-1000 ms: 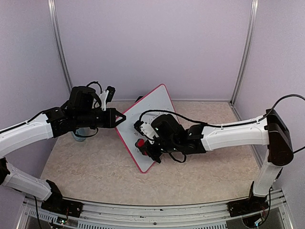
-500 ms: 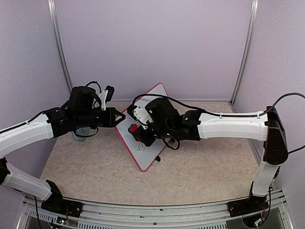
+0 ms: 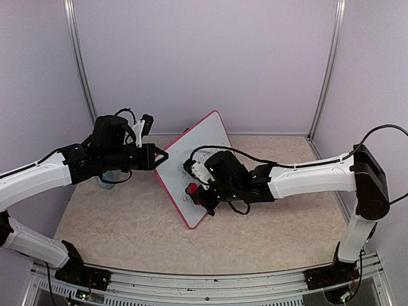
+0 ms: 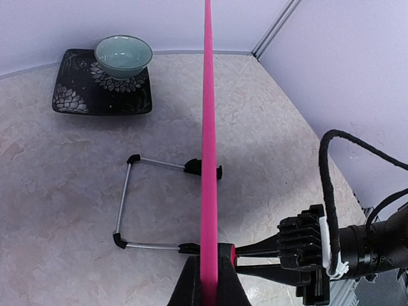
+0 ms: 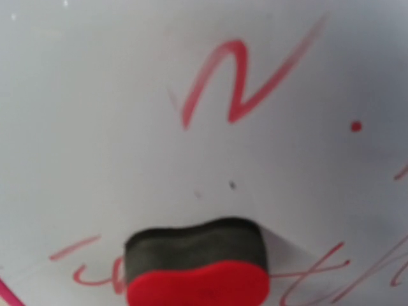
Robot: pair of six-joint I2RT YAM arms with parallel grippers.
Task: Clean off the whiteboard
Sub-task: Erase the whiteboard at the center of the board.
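The left gripper (image 4: pixel 208 288) is pressed together on the pink-red frame of the large white rectangular whiteboard (image 3: pixel 207 137), at its left edge. The board stands upright on the beige marbled table (image 3: pixel 127 223). The right gripper (image 3: pixel 199 192) pinches a small red eraser block with black felt (image 5: pixel 194 268), and the felt lies flat on the board's lower part, among red handwriting (image 5: pixel 236 89). Wide table surface lies in front and to the right. On the board's back side, well apart, a pale green bowl (image 4: pixel 123 54) sits on a black patterned square plate (image 4: pixel 76 95)
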